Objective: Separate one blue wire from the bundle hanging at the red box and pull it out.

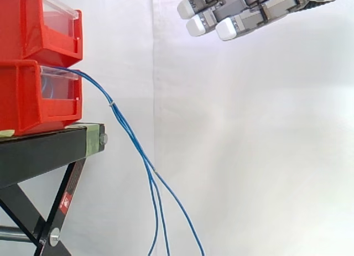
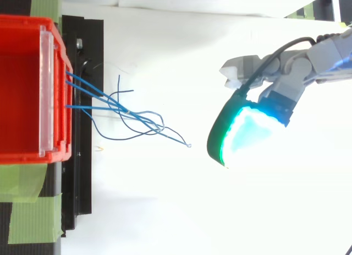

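A bundle of thin blue wires comes out of the lower red bin and hangs down past the black stand's edge, splitting into separate strands lower down. From above the blue wires fan out to the right of the red bin. My hand is high at the upper right, well away from the wires, with straight fingers and white pads pointing left, holding nothing. In the top view the hand sits far right of the wires, and a large light on it glows cyan-green.
A second red bin is stacked on the lower one. The black stand carries green tape at its edge. A white curtain backs the scene, with open room between wires and hand.
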Tool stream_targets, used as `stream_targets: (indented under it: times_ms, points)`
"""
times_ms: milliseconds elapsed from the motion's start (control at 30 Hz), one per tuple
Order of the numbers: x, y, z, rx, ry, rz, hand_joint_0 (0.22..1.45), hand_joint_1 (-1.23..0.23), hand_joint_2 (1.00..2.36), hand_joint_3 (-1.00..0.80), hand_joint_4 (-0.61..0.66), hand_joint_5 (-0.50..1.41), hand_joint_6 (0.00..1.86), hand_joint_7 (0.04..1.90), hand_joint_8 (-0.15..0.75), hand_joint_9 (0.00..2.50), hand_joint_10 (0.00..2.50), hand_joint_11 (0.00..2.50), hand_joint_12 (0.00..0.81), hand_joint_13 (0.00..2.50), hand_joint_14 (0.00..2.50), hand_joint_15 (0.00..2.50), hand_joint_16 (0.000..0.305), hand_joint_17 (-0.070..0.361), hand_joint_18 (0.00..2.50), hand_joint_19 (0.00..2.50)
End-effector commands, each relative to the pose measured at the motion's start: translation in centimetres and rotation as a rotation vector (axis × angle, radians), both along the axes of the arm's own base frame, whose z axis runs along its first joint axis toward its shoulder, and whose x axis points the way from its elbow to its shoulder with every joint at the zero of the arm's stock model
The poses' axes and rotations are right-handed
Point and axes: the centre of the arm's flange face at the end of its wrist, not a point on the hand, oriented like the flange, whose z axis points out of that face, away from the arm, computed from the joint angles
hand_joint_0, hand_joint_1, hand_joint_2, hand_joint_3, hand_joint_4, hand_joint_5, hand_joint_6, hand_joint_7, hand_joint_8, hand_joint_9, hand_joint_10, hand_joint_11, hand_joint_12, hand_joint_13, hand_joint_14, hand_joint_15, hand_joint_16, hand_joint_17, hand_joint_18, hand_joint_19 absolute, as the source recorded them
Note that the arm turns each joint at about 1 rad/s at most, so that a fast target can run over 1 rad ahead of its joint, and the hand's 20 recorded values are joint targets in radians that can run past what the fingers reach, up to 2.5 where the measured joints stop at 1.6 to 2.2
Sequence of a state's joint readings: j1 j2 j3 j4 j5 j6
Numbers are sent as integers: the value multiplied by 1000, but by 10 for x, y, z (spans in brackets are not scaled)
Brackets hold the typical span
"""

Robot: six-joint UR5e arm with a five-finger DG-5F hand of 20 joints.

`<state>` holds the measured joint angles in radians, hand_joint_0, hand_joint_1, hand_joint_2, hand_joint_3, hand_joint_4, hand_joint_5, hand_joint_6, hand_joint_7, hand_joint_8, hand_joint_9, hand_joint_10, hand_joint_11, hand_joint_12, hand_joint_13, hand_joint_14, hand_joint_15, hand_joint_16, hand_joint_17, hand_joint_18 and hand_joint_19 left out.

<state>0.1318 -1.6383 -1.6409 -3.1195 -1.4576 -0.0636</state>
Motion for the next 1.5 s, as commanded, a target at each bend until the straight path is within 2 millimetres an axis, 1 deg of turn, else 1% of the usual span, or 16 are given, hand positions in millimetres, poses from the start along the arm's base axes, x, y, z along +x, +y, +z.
stream_targets:
  times_ms: [0,467,633,667,1133,1167,1200,1233,1333,1467]
  points:
    - [0,0,0,-1,1,1,518,-453,1001,-492,195,-300,501,606,281,0,0,68,378,100,8,265,58,131,137,503]
    - [-1,-3,0,-1,1,-8,531,-473,1002,-475,201,-300,501,603,289,0,0,55,373,90,8,258,57,128,137,486]
    - [-1,-3,0,-1,1,-8,532,-496,1003,-463,200,-300,501,601,281,0,0,21,369,32,7,231,56,127,79,462]
    - [-1,-3,-1,-2,4,-8,533,-450,1003,-465,182,-300,501,631,262,0,0,74,357,0,10,274,54,122,0,526]
    - [-6,-4,-5,-9,53,-8,537,-450,1005,-453,191,-300,501,648,255,0,2,71,357,0,8,266,54,122,0,529]
    - [-6,-3,-5,-17,54,-6,537,-498,1004,-453,211,-300,501,618,271,0,0,20,370,23,6,217,57,127,77,465]
    - [-6,-2,-6,-43,57,-6,538,-450,1004,-451,192,-300,501,647,255,0,1,80,357,0,8,262,54,122,0,525]
    - [-6,-3,-6,-68,56,-8,536,-498,1005,-451,211,-300,501,617,271,0,0,21,369,22,6,219,56,127,77,476]
    - [-6,-3,-5,-140,53,-3,537,-496,1004,-452,209,-300,501,624,271,0,0,16,370,24,6,220,56,127,83,471]
    - [-6,-1,-5,-167,51,4,537,-496,1005,-449,213,-299,501,622,273,0,0,24,371,26,6,217,56,126,89,470]
